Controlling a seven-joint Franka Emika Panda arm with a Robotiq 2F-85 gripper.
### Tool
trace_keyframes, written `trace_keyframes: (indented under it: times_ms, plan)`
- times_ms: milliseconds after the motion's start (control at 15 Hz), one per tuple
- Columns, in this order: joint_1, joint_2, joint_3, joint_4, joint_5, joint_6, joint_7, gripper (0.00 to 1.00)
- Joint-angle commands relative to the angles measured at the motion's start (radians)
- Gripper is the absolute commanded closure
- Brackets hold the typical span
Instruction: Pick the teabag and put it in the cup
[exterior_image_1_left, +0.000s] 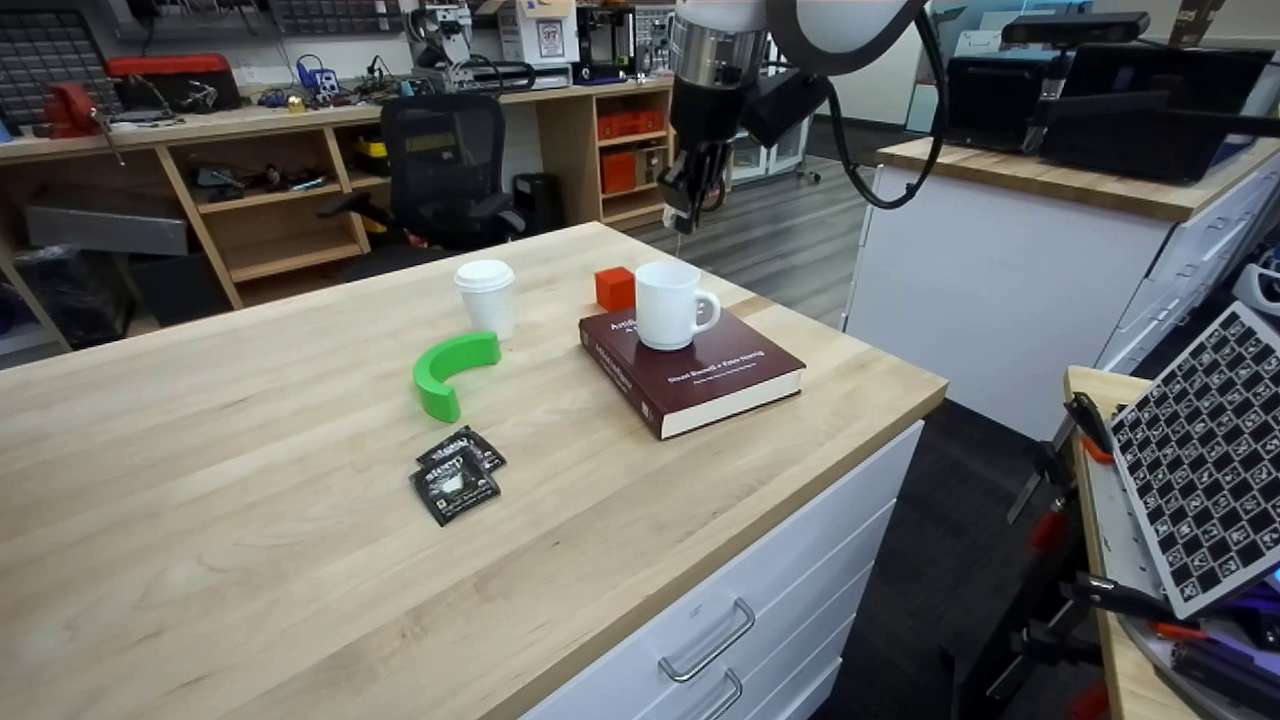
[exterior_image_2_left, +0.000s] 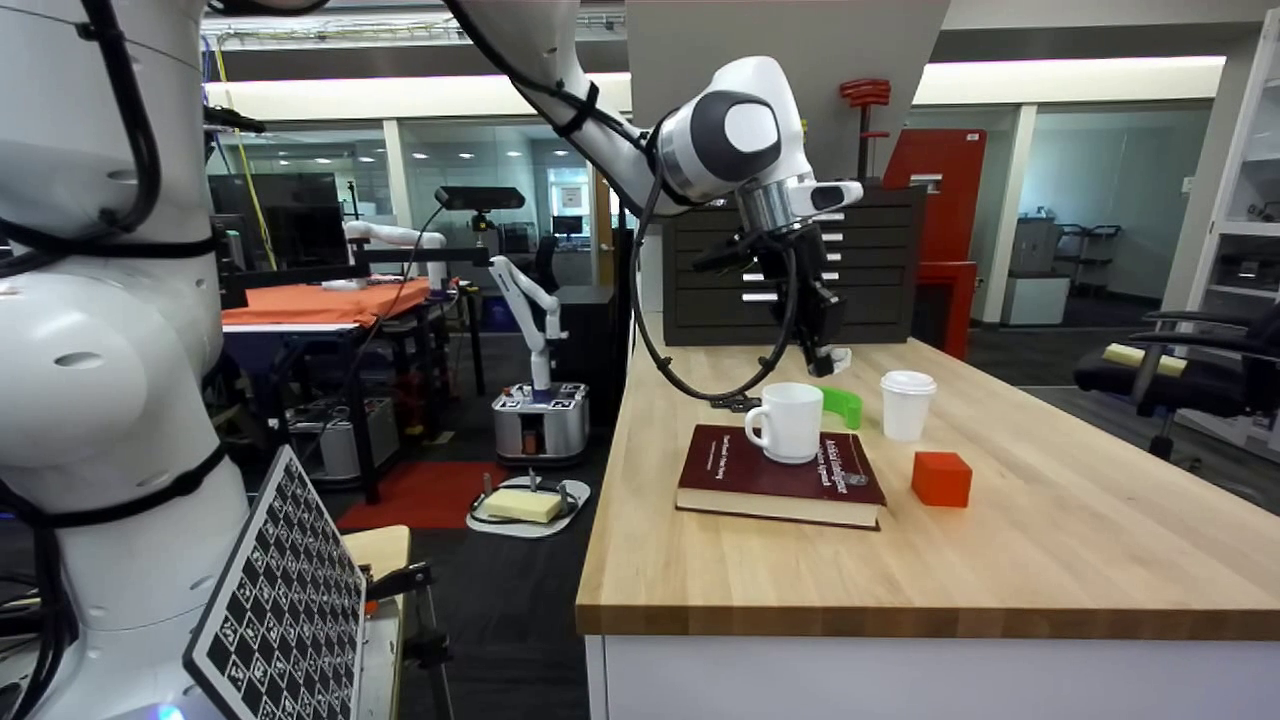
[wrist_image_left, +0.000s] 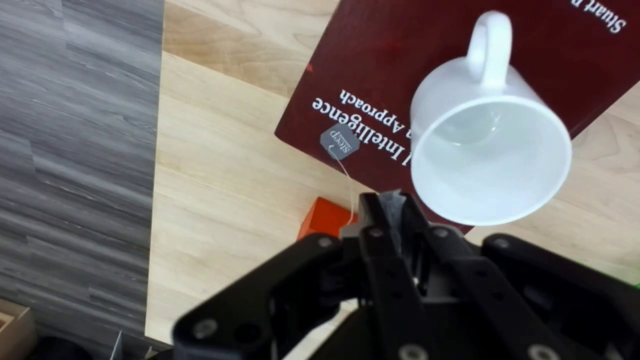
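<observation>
The cup, a squat white mug (exterior_image_1_left: 662, 312), stands upright on a dark red book in both exterior views (exterior_image_2_left: 792, 428). In the wrist view the mug (wrist_image_left: 492, 165) lies right of the fingertips, its open mouth facing the camera. My gripper (wrist_image_left: 387, 200) is shut on the teabag (wrist_image_left: 393, 210), a pale grey-white sachet between the fingertips. A thin string runs from it to a grey tag (wrist_image_left: 340, 141) marked "steep", which hangs free. In an exterior view the gripper (exterior_image_1_left: 682, 205) is beyond and above the mug; it is also above the mug's level in the exterior view (exterior_image_2_left: 828, 362).
The dark red book (exterior_image_1_left: 735, 370) lies under the mug. An orange cube (exterior_image_1_left: 614, 289) sits beside the book. A taller white lidded cup (exterior_image_1_left: 487, 300), a green arc (exterior_image_1_left: 437, 380) and black packets (exterior_image_1_left: 455, 485) stand or lie farther along the table. The table edge (wrist_image_left: 155, 200) shows in the wrist view.
</observation>
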Motion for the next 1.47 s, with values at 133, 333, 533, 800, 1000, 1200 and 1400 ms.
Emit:
trace_keyframes:
  times_ms: [133, 333, 533, 800, 1000, 1200, 1400]
  plan:
    - [-0.013, -0.03, 0.037, -0.049, 0.027, -0.007, -0.024, 0.95]
    - [-0.012, -0.03, 0.046, -0.058, 0.031, -0.01, -0.031, 0.95]
    - [-0.011, -0.029, 0.051, -0.062, 0.027, -0.005, -0.03, 0.95]
    - [-0.015, -0.03, 0.06, -0.07, 0.039, 0.013, -0.071, 0.96]
    - [-0.018, -0.026, 0.063, -0.067, 0.058, 0.022, -0.11, 0.95]
    - [-0.021, -0.024, 0.061, -0.066, 0.066, 0.035, -0.132, 0.95]
    - [-0.023, -0.023, 0.06, -0.066, 0.078, 0.045, -0.145, 0.94]
